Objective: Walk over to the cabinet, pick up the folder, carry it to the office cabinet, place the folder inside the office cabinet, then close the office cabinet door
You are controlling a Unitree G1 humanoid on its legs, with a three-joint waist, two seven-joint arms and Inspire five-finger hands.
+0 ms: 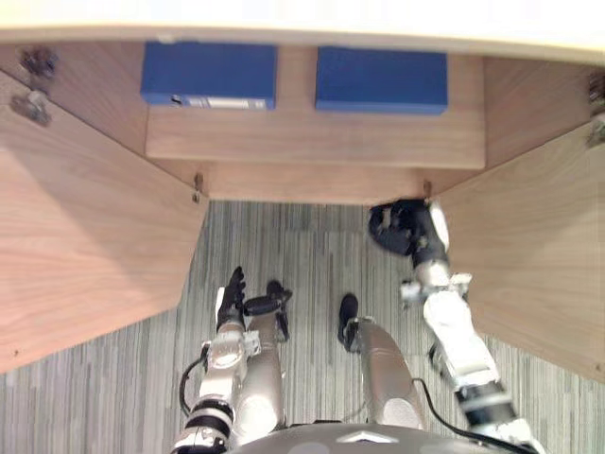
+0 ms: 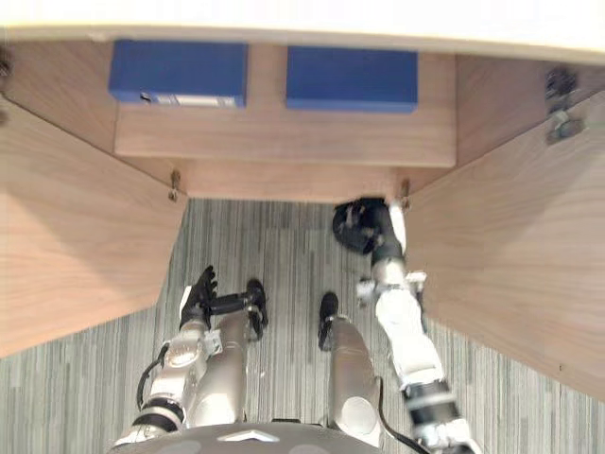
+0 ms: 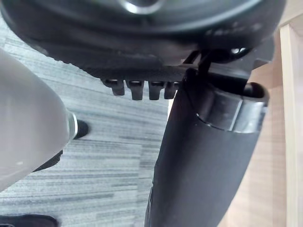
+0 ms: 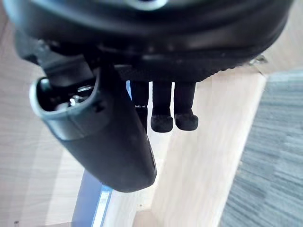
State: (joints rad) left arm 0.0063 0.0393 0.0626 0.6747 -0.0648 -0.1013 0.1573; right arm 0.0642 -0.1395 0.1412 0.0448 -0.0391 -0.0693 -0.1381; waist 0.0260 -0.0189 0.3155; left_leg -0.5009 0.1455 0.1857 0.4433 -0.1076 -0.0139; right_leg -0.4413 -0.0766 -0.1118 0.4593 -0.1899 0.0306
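The light wooden office cabinet spans the head view from 9 to 3 o'clock. Its left door and right door both stand swung wide. On the shelf inside lie two flat blue folders, one at 11 o'clock and one at 12, untouched by either hand. The placing looks done, though I cannot tell which folder was carried. Closing the doors remains. The right hand hovers near centre by the cabinet's front edge, fingers closed, empty. The left hand hangs at 7 o'clock, fingers straight, holding nothing.
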